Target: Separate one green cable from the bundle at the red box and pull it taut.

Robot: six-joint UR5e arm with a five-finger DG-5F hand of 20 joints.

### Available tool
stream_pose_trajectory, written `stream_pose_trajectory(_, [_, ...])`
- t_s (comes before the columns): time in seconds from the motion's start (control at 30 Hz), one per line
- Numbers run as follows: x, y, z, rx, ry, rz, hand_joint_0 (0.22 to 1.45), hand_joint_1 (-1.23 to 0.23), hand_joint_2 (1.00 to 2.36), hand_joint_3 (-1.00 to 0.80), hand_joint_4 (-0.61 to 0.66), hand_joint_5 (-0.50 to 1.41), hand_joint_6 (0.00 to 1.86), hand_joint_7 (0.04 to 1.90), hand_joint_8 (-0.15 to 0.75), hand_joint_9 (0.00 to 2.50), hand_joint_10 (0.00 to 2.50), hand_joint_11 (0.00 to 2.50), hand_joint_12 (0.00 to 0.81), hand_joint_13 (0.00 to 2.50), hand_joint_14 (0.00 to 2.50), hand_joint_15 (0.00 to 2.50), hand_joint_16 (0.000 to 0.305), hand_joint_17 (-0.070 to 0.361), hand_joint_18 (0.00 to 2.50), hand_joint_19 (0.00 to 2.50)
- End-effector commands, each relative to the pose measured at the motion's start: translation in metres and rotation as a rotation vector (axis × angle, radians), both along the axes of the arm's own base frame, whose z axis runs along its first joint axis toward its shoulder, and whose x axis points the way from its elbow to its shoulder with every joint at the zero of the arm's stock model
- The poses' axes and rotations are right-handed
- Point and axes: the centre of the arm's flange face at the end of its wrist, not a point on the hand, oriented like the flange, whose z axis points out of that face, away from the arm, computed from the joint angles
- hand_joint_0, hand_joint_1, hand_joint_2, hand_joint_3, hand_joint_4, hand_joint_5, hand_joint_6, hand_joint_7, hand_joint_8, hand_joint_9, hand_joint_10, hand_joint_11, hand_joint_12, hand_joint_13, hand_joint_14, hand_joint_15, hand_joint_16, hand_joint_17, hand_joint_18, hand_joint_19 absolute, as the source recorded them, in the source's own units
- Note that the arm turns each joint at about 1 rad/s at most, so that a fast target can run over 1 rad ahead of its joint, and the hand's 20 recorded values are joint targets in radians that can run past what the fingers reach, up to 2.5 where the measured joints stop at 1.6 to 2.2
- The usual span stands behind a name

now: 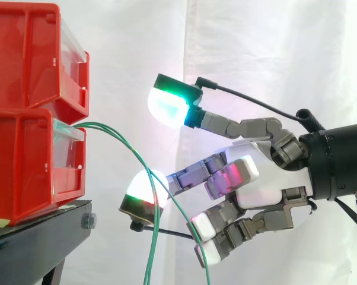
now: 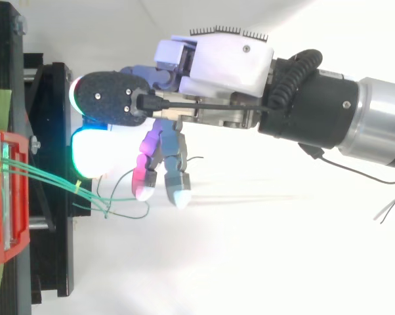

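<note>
The green cables [image 1: 110, 126] leave the front of the lower red box [image 1: 24, 166], which sits at the stand's [image 1: 42, 228] right edge, arc outward past that edge and hang down in free air. The robot hand [image 1: 267, 178] is spread just off that edge, pinching nothing that I can see. Its upper pad [image 1: 166, 105] is above the strands and its lower pad [image 1: 144, 185] is right beside them where they droop. To do this step well, I would slip one pad between the strands where they fan apart, close the thumb on a single strand only, then draw straight away from the box. From above, the strands loop and cross near the fingertips, so catching two is the likely slip. There is open room to the right before the curtain [image 1: 255, 47]. The stand's edge and the box front are close on the left.
</note>
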Motion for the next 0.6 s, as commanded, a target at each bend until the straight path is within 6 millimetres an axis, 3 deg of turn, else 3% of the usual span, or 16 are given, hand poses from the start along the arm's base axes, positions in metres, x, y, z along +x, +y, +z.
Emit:
stream_pose_trajectory(0.0, [0.003,0.008,0.001,-0.079,-0.009,0.017,0.35,-0.15,1.0,-0.5,0.32,0.11,0.51,1.18,0.284,1.85,0.0,0.05,0.378,1.33,0.01,0.29,0.108,0.243,1.28,0.19])
stream_pose_trajectory(0.2, [0.011,0.021,0.009,-0.166,-0.063,-0.014,0.35,-0.16,1.0,-0.5,0.32,0.11,0.51,1.17,0.286,1.85,0.0,0.05,0.381,1.31,0.01,0.28,0.109,0.245,1.26,0.19])
stream_pose_trajectory(0.57, [0.012,0.043,0.01,-0.155,-0.074,-0.019,0.35,-0.23,1.0,-0.5,0.32,0.11,0.51,1.16,0.285,1.84,0.0,0.06,0.381,1.31,0.01,0.29,0.108,0.243,1.25,0.2])
